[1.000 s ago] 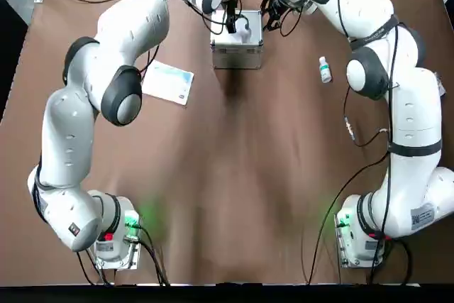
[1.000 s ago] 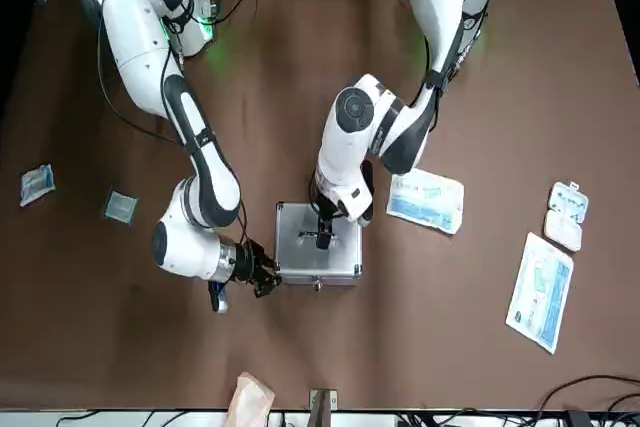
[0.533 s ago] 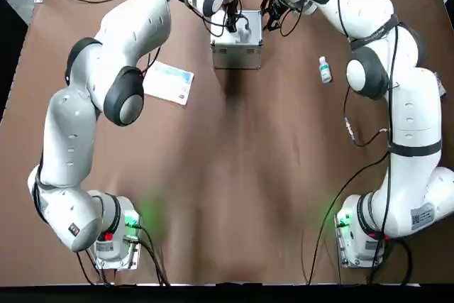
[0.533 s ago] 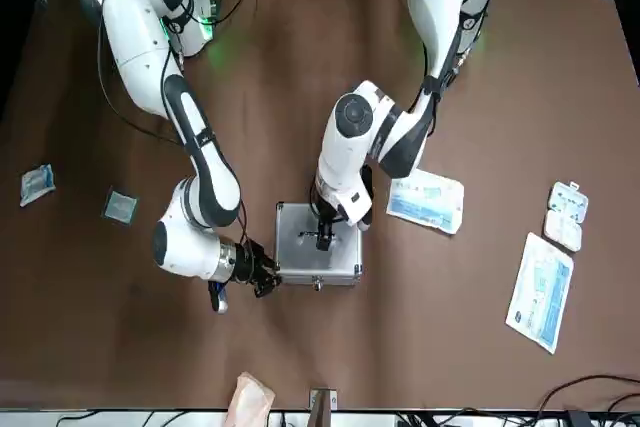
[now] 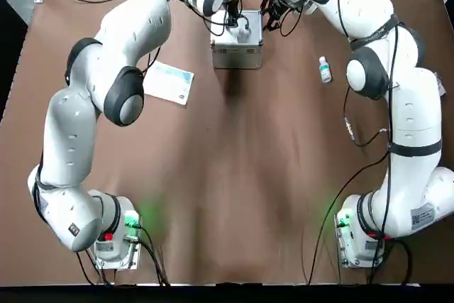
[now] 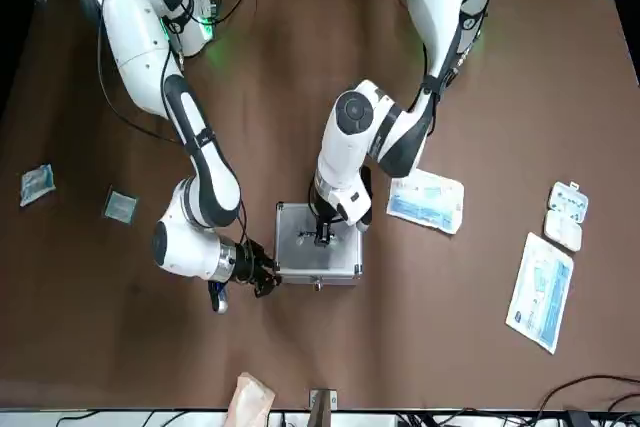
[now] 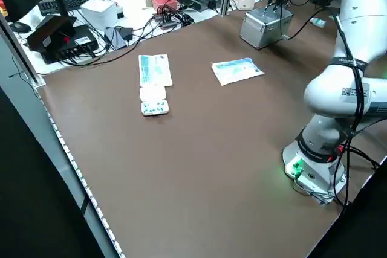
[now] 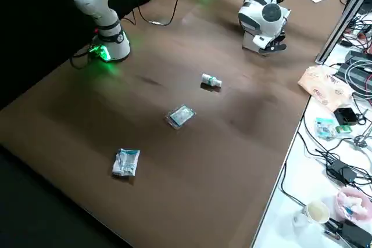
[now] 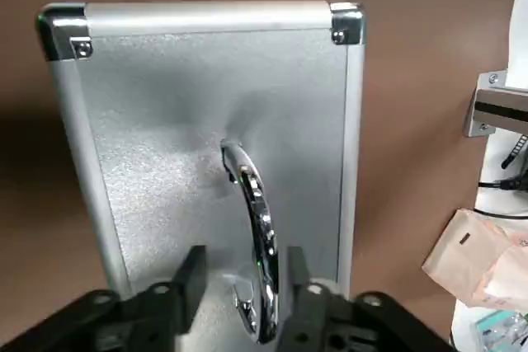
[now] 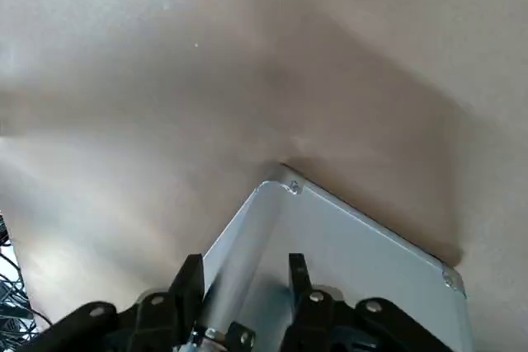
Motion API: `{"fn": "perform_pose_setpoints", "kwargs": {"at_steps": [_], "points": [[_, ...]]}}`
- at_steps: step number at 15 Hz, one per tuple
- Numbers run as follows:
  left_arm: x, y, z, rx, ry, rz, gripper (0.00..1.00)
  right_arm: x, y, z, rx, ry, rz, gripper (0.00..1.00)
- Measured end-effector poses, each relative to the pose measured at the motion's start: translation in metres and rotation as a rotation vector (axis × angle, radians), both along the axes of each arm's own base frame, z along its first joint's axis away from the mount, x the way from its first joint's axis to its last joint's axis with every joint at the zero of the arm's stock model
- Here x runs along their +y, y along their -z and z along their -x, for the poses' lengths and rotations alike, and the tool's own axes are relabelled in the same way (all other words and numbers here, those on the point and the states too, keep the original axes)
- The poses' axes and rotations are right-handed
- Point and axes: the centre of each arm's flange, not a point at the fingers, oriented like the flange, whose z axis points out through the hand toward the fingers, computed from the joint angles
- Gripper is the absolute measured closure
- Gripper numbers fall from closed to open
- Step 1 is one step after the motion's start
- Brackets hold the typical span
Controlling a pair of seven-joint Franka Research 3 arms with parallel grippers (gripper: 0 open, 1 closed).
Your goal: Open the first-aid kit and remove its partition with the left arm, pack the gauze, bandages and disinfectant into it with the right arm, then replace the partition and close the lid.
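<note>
Kit (image 6: 318, 252) well in from the desk's (image 5: 234, 175) far edge, lid (image 9: 214, 121) down. Left gripper (image 9: 241, 279) low over the lid, jaws spread either side of the handle (image 9: 254, 245), not clenched. Right gripper (image 10: 239, 286) pressed to the kit's side at a corner edge, jaws parted around it. Risks, as judged: lifting by the handle with latches fastened would drag the whole kit; weak bracing could tip or slide it. Disinfectant (image 5: 324, 69) lying well apart, untouched.
</note>
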Motion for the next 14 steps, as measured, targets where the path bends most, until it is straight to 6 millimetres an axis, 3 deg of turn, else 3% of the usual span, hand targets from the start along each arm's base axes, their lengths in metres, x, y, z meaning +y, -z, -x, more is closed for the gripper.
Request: {"fn": "perform_pose_setpoints", "kwargs": {"at_steps": [2,4,6,7,14], "points": [[-0.0002,-0.0008,-0.0001,-0.002,0.0,0.002,0.59,0.0,0.0,0.0,0.0,0.0,0.0,0.53],[-0.0003,-0.0011,-0.0002,-0.003,0.0,0.002,0.74,0.0,0.0,0.0,0.0,0.0,0.0,0.53],[-0.0004,-0.0016,-0.0003,-0.004,0.0,0.003,0.78,0.0,0.0,0.0,0.0,0.0,0.0,0.53],[-0.0008,-0.0014,0.0003,0.0,-0.001,0.002,0.87,-0.0001,0.0001,-0.0001,-0.001,0.001,0.0,0.53],[-0.0008,-0.0017,0.0004,0.0,-0.002,0.001,0.87,0.0,0.0001,-0.0001,-0.001,0.001,0.0,0.53]]}}
